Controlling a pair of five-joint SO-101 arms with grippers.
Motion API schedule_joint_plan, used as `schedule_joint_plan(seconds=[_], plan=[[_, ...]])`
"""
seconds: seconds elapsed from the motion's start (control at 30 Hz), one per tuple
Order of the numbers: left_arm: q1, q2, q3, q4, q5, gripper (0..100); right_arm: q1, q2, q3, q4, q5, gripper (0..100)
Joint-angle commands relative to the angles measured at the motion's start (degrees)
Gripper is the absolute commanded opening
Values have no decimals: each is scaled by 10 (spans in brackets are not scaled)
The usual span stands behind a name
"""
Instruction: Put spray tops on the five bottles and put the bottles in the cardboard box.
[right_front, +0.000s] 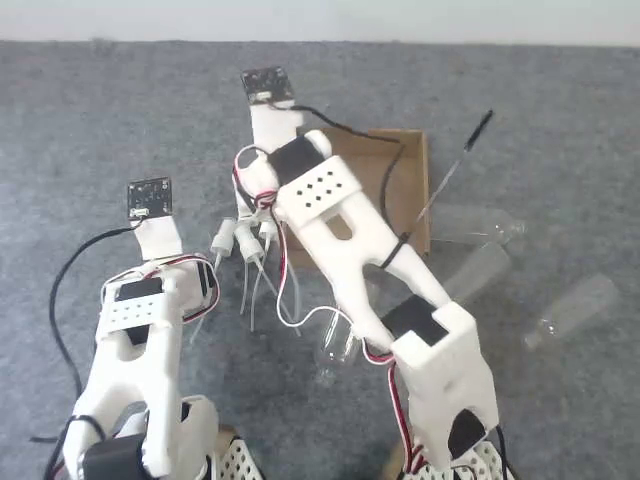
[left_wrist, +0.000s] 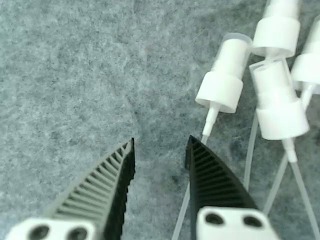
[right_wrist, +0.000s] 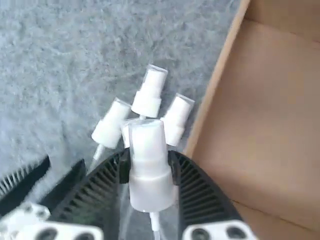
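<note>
Fingers of the left gripper (left_wrist: 160, 150) stand apart with nothing between them, low over the grey, carpet-like surface (left_wrist: 75, 60). Just past the tip of one finger, and off to that side, lie the loose spray tops (left_wrist: 225, 75), white with clear caps. Their thin dip tubes trail back alongside that finger, and one tube runs beneath it.

Next over, the right gripper (right_wrist: 147, 155) has its fingers clamped on a single white spray top (right_wrist: 147, 165). The top's cap points out past the fingertips and its dip tube trails back between the fingers. Three of the loose tops lie on the surface just beyond these fingertips, close together.

The open cardboard box (right_wrist: 265, 125) sits just beside the right fingers, with one wall near the loose tops. Nothing shows on the part of its floor that can be seen.

From the high view, the right arm (right_front: 350, 240) stretches across the middle of the surface. One clear bottle (right_front: 335, 350) lies on its side under that arm, well behind the fingers. Three more bare bottles (right_front: 480, 225) lie on their sides on the far side of the box, well apart from both sets of fingers. A thin, dark-tipped stick (right_front: 460, 160) shows above the box's outer corner; what it is cannot be told.
</note>
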Motion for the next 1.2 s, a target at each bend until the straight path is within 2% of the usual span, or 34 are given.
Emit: schedule_joint_plan(seconds=[0.0, 0.13, 0.37, 0.53, 0.73, 0.87, 0.97, 1.1, 1.17], plan=[[4, -21, -7, -10, -3, 152, -2, -1, -4, -18, -118, 117], [5, -21, -7, -10, -3, 152, -8, 16, -4, -22, -123, 195], [5, -22, -7, -10, -3, 152, -11, 22, -6, -24, -107, 159], [5, -22, -7, -10, -3, 152, 37, -43, -23, 62, -88, 159], [5, -21, -7, -11, -3, 152, 80, -139, -23, 139, 106, 157], [5, -21, -7, -11, -3, 152, 98, -212, -23, 200, 194, 155], [5, -21, -6, -11, -3, 152, 129, -269, -11, 245, 304, 155], [5, -21, -6, -11, -3, 152, 248, -367, 74, 241, 376, 155], [5, -21, -6, -11, -3, 152, 322, -412, 120, 241, 440, 155]])
